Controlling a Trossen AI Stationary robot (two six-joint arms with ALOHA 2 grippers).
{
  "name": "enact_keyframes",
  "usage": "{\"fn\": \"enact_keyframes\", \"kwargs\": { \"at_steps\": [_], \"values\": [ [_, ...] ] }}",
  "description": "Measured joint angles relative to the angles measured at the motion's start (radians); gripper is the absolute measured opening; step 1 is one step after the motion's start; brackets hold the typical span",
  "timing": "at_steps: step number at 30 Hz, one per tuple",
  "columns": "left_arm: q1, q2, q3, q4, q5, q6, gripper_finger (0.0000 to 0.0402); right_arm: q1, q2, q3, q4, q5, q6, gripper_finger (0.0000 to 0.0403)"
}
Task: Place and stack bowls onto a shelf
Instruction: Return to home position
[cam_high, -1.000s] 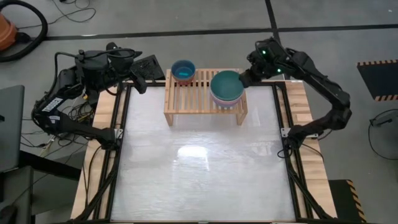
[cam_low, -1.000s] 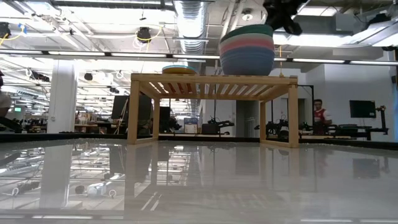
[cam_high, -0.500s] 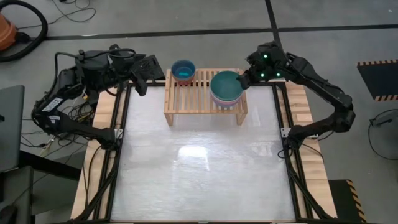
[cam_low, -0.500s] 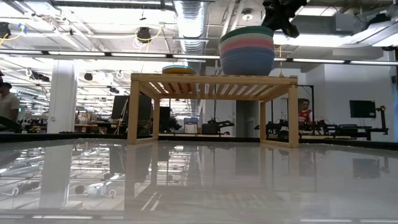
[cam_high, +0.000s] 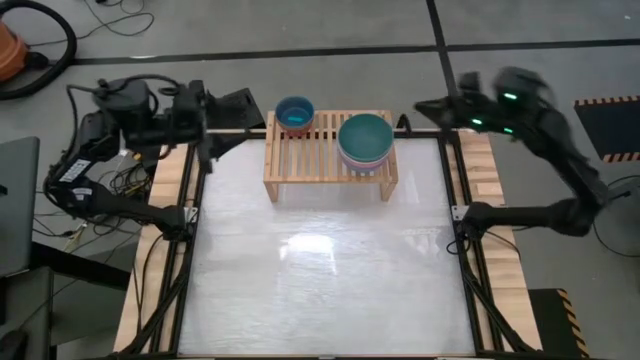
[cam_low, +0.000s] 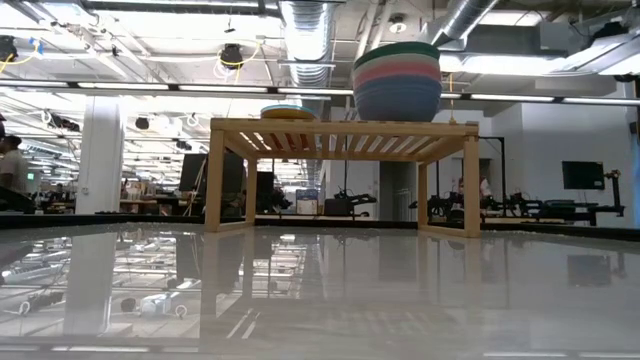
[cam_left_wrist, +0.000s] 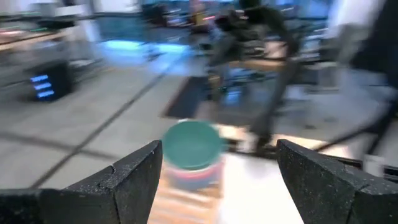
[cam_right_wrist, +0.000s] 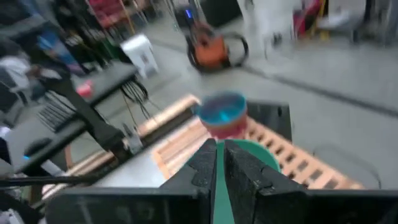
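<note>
shelf (cam_high: 310, 160) holds two nested stacks, saving slat room: teal-topped stack (cam_high: 365, 137) right end, cyan-topped stack (cam_high: 295, 113) back-left; left pincer (cam_left_wrist: 217, 155) wide, right pincer (cam_right_wrist: 219, 155) pinched nearly shut, both empty, still moving high near the tabletop (cam_high: 320, 270) back corners, placing looks done

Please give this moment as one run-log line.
shelf: teal-topped stack, blue-topped stack | left gripper: open, left of shelf | right gripper: shut, right of shelf

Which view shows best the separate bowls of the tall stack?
The low view: the tall stack shows side-on, each coloured rim visible. The high view sees mostly its teal top; the left wrist view likewise; the right arm's fingers cover most.
</note>
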Motion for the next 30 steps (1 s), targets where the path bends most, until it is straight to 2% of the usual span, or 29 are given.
{"fn": "enact_keyframes", "kwargs": {
  "at_steps": [2,4,8,10,12,14,15,17,20,26,30],
  "values": [
    [0.000,-0.009,0.001,0.016,0.070,0.000,0.0300,0.000,-0.067,0.001,-0.014,0.000,-0.005,0.0059],
    [0.000,-0.012,0.001,0.017,0.093,0.004,0.0300,0.000,-0.126,0.001,-0.069,0.000,-0.006,0.0060],
    [0.000,-0.007,0.001,-0.062,0.023,0.019,0.0300,0.020,-0.241,-0.046,-0.214,0.020,-0.009,0.0061],
    [0.000,-0.004,-0.017,-0.101,-0.045,-0.043,0.0300,0.043,-0.329,-0.154,-0.125,0.016,-0.057,0.0062],
    [0.002,-0.007,-0.069,-0.053,-0.006,-0.045,0.0300,0.064,-0.411,-0.301,0.089,-0.063,-0.030,0.0062],
    [0.006,-0.032,-0.163,0.074,0.144,-0.056,0.0300,0.093,-0.508,-0.465,0.270,-0.156,0.004,0.0062],
    [0.011,-0.050,-0.219,0.165,0.239,-0.071,0.0300,0.109,-0.560,-0.542,0.339,-0.164,0.006,0.0062],
    [0.012,-0.101,-0.335,0.311,0.352,-0.093,0.0300,0.130,-0.666,-0.670,0.436,-0.164,0.031,0.0062],
    [0.013,-0.181,-0.522,0.405,0.353,-0.130,0.0300,0.154,-0.795,-0.822,0.543,-0.161,0.123,0.0062],
    [0.013,-0.320,-0.896,0.641,0.384,-0.250,0.0300,0.195,-1.018,-1.059,0.684,-0.160,0.182,0.0063],
    [0.013,-0.438,-1.123,0.843,0.404,-0.344,0.0300,0.228,-1.021,-1.194,0.752,-0.192,0.217,0.0063]
  ]
}}
